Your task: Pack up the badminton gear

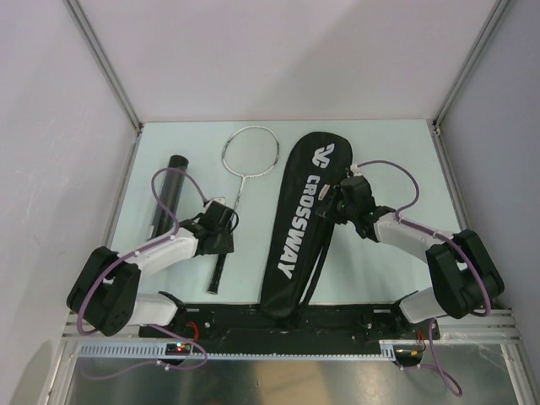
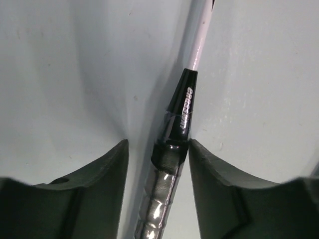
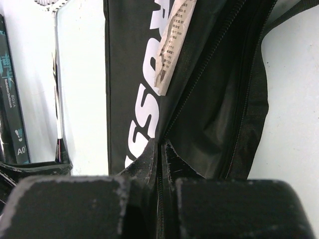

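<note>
The racket [image 2: 178, 114] is lying on the surface [image 2: 60, 74] between the spread jaws of my left gripper [image 2: 158, 144], its handle brushing one finger, not clamped. My right gripper [image 3: 159, 148], fully closed, is pinching the open edge of the racket bag [image 3: 214, 99]. The tube [image 1: 171, 190] is lying left of the left gripper.

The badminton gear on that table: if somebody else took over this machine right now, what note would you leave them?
Left gripper: jaws open, straddling the racket where the shaft meets the handle; not clamped.
Right gripper: jaws shut on the racket bag at its unzipped edge.
Gear: the racket lies on the table between the black tube and the bag. No other racket or shuttlecocks are in view.
Done: bag unzipped along one side, its edge pinched.
Left: probably grip the racket, slide it into the bag, pack the tube, zip up.
</note>
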